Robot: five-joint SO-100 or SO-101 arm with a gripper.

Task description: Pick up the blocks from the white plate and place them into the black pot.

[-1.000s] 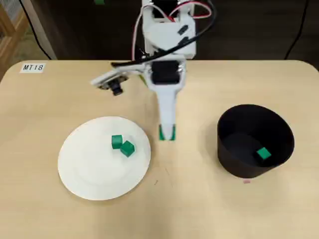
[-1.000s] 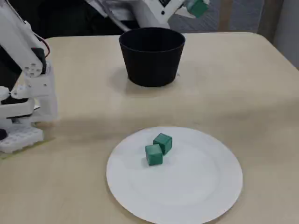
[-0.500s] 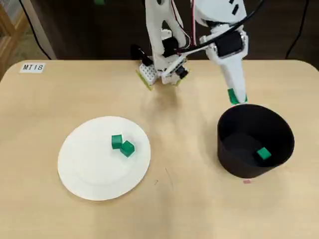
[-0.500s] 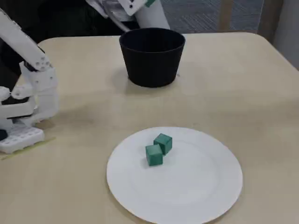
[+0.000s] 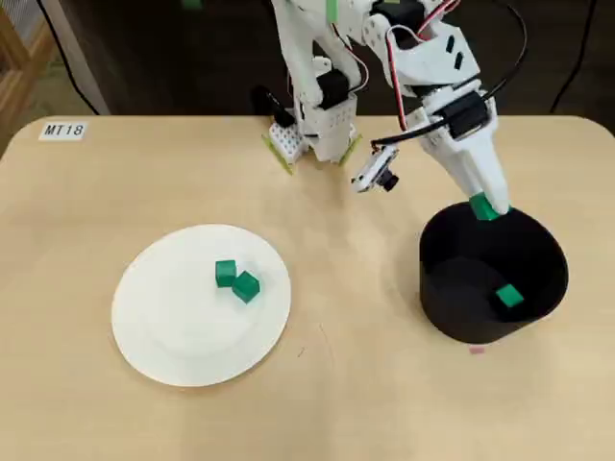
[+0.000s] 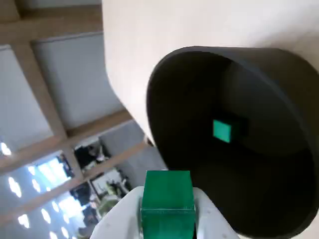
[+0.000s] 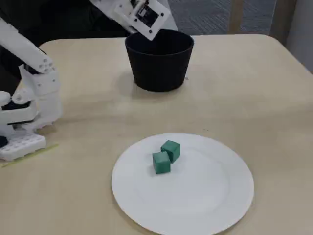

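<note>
Two green blocks (image 5: 236, 280) (image 7: 166, 156) lie touching near the middle of the white plate (image 5: 163, 336) (image 7: 205, 205). My gripper (image 5: 484, 206) (image 6: 168, 209) is shut on a third green block (image 6: 167, 199), held over the back rim of the black pot (image 5: 538, 254) (image 6: 279, 164) (image 7: 159, 66). Another green block (image 5: 508, 296) (image 6: 222, 130) rests on the pot's floor. In the fixed view the gripper's tip is hidden behind the arm's camera mount (image 7: 144, 17).
The arm's white base (image 5: 317, 125) (image 7: 29, 112) stands at the table's back edge in the overhead view. A label reading MT18 (image 5: 63, 130) is stuck at the back left corner. The pot sits right of the plate.
The gripper has carried its block from just behind the pot's rim to over the rim, a little rightward and forward. The two blocks on the plate have stayed put.
</note>
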